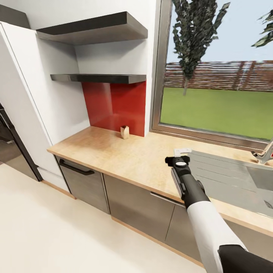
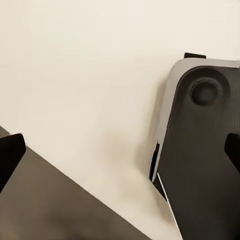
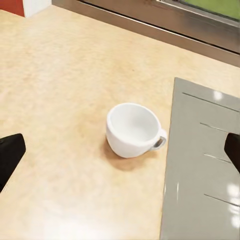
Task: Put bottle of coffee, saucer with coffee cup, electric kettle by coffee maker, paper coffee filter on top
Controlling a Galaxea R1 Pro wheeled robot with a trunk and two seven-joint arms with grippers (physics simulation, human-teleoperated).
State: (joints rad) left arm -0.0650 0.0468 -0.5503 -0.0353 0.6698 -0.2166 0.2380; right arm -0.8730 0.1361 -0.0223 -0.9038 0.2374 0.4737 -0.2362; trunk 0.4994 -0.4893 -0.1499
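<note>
A small white coffee cup with a loop handle stands upright on the light-wood kitchen countertop, just beside the grey sink's drainboard. My right gripper hovers above the cup, open wide, with nothing between its fingers; in the head view the right gripper hangs over the countertop, just left of the drainboard's far left corner. The kitchen shelf is the lower dark board on the wall. The left gripper is open above pale floor. The coffee maker, bottle of coffee, paper coffee filter, saucer and electric kettle are out of view.
A small tan box-like object sits by the red backsplash. The inset sink and its tap lie under the window. The upper shelf hangs above. Grey cabinet fronts face the floor. The robot's base is below the left gripper.
</note>
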